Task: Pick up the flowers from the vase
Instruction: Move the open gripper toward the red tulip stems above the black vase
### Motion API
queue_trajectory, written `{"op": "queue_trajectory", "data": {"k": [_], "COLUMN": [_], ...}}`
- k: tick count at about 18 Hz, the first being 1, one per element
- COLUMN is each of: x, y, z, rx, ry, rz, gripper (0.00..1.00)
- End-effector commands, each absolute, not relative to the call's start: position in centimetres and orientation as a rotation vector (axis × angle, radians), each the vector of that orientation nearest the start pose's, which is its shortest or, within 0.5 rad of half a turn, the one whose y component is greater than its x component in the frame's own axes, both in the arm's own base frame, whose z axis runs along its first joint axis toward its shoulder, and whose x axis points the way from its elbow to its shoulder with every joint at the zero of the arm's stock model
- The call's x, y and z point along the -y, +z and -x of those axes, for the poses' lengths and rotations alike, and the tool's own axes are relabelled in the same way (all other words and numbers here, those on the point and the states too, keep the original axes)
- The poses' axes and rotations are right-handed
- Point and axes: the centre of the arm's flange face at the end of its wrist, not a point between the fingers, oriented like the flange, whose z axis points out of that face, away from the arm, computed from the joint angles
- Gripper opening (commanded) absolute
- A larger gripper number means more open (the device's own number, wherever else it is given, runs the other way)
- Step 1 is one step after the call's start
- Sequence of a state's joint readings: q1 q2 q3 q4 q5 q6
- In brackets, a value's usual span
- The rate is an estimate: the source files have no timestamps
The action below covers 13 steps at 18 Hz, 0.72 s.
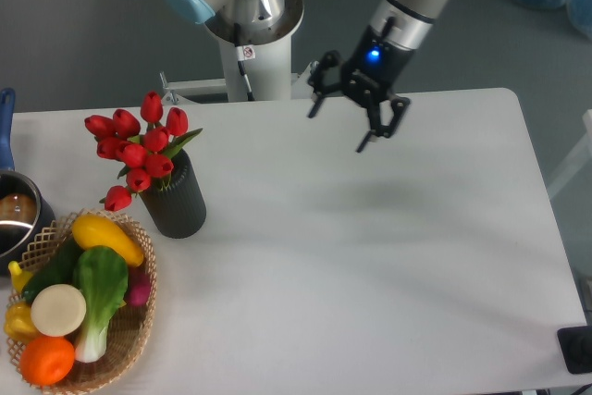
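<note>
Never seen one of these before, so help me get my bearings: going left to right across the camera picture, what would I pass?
Steel pot → wicker basket of vegetables → red tulips in the black vase → robot base column → open gripper.

White table (370, 256), dark grey floor (74, 25) behind, soft even light

Red tulip buds with green stems and leaves (139, 147) fill a matte black rough-textured cylinder vase (176, 199) at left on the plain white worktop (370, 256). The black two-fingered hand (340, 129), upper centre, shows a blue light.
</note>
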<state>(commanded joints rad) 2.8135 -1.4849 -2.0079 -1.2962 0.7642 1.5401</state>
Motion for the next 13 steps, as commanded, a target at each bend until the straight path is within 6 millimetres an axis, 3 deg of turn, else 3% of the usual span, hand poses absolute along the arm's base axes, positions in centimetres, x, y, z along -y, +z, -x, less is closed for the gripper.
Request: {"op": "queue_trajectory", "data": {"k": [6, 9, 13], "x": [-36.5, -37.2, -38.5], "y": [35.8, 35.0, 33.9], "z": [29.7, 28.4, 25.9], "rx": [-0.391, -0.420, -0.421], "ry": [-0.376, -0.395, -0.433], "rz": [2.257, 2.241, 2.098], "gripper": [1.00, 1.00, 1.00]}}
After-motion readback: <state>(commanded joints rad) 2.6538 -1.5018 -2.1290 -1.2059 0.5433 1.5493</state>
